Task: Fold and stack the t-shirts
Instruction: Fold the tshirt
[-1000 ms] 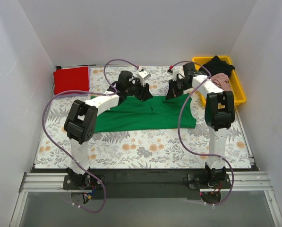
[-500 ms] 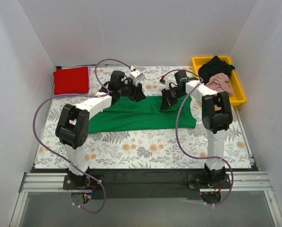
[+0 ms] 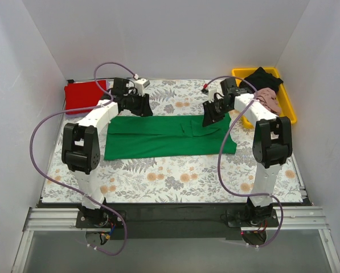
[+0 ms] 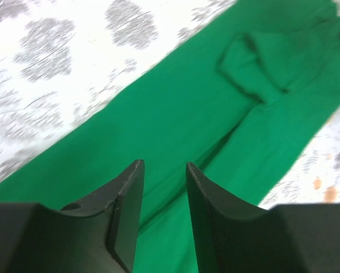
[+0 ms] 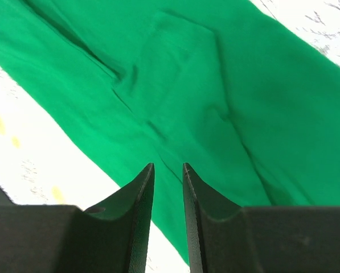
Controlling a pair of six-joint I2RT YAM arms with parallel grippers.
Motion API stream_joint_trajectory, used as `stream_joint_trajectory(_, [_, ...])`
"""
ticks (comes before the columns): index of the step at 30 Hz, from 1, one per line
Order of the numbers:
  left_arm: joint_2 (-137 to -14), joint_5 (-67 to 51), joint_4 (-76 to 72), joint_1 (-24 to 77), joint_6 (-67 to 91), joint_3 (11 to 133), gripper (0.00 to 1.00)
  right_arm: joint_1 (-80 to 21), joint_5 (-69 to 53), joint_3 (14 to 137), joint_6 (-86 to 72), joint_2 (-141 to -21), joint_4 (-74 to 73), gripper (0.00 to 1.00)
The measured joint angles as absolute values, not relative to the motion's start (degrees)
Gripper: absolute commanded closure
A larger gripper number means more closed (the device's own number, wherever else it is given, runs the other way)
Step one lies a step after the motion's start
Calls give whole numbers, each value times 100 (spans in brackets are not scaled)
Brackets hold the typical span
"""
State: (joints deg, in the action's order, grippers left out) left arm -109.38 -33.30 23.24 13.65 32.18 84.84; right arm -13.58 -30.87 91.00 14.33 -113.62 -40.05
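1. Nearest the arm bases, the floral cloth (image 3: 175, 173) lies bare. Just beyond it the green t-shirt (image 3: 170, 136) is spread across the middle as a long band, with a sleeve flap turned in near its centre.
2. The right gripper (image 5: 168, 166) hangs over the band's far edge, right of centre. Its jaws stand only narrowly apart and hold nothing, and creased green cloth shows below them.
3. The left gripper (image 4: 163, 165) sits over the band's far edge, left of centre, with its jaws apart and empty.
4. I judge the band is not yet folded down to a compact square, and the next pinch carries the main risk. If it catches only the top layer, the fold peels open when lifted. The right jaws' slim gap could also push the cloth along and bunch it instead of straddling it.
5. If the two ends are lifted unevenly, the next fold will skew.
6. The right arm's purple cable (image 3: 220, 153) loops across the shirt's right end in the overhead view. I cannot tell whether it touches the cloth, but a swing could drag it.
7. Farther back, a folded red t-shirt (image 3: 85, 95) lies in the far-left corner, likely the base of the stack.
8. In the far-right corner the yellow tray (image 3: 289, 111) holds the black t-shirt (image 3: 262, 77) and the pink t-shirt (image 3: 267, 98), both heaped and unfolded — they could come out tangled together.
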Motion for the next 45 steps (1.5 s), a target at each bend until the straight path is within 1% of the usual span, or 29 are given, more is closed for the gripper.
stream_joint_trajectory(2, [-11067,-3240,2663,1177,3026,8665,70,-1365,-2836,9015,1518,-11273,-4032,68])
stream_joint_trajectory(8, [-11830,-2650,3555,902,2272,9170,71,-1522,-1782,8632,1826,-11255,-4235,68])
stream_joint_trajectory(13, [-12210,-2080,3968,930,1852,9131,73,-1745,-1041,8648,2062,-11325,-4364,68])
stream_joint_trajectory(14, [-12204,-2016,3972,930,1789,9124,73,-1782,-908,8676,2117,-11393,-4366,69])
stream_joint_trajectory(18, [-11959,-1815,3774,934,1594,8713,74,-1846,-436,9061,2292,-12003,-4445,71])
stream_joint_trajectory(20, [-11710,-1780,3653,937,1540,8340,75,-1850,-307,9511,2388,-12274,-4600,72])
stream_joint_trajectory(22, [-11404,-1772,3607,934,1516,7896,75,-1850,-187,10237,2486,-12744,-4740,72])
stream_joint_trajectory(24, [-11015,-1802,3568,934,1520,7354,75,-1857,-36,11389,2613,-13397,-4893,72])
stream_joint_trajectory(26, [-10641,-1909,3616,939,1549,6879,75,-1874,86,12567,2742,-14114,-4737,71])
stream_joint_trajectory(28, [-10280,-2106,3870,961,1599,6475,74,-1933,338,13646,2917,-14776,-4265,67])
stream_joint_trajectory(30, [-9977,-2287,4139,1022,1664,6178,74,-1990,521,13797,3039,-14945,-3645,60])
stream_joint_trajectory(31, [-9810,-2364,4276,1074,1704,6049,74,-2010,598,13609,3100,-14883,-3258,57])
stream_joint_trajectory(32, [-9633,-2427,4394,1166,1743,5955,74,-2023,626,13161,3151,-14676,-2786,55])
stream_joint_trajectory(33, [-9461,-2493,4497,1282,1796,5924,74,-2029,622,12606,3186,-14370,-2392,55])
stream_joint_trajectory(36, [-9015,-2663,4506,1584,1887,6007,73,-2025,604,11817,3197,-13655,-1944,55])
stream_joint_trajectory(41, [-8986,-2661,4274,1664,1835,6589,73,-2021,469,11360,3100,-12265,-1577,55])
stream_joint_trajectory(43, [-9249,-2565,4128,1669,1776,6901,74,-2014,360,11306,2980,-11743,-1577,54])
stream_joint_trajectory(45, [-9620,-2392,3983,1682,1706,7216,78,-2010,207,11303,2827,-11367,-1664,54])
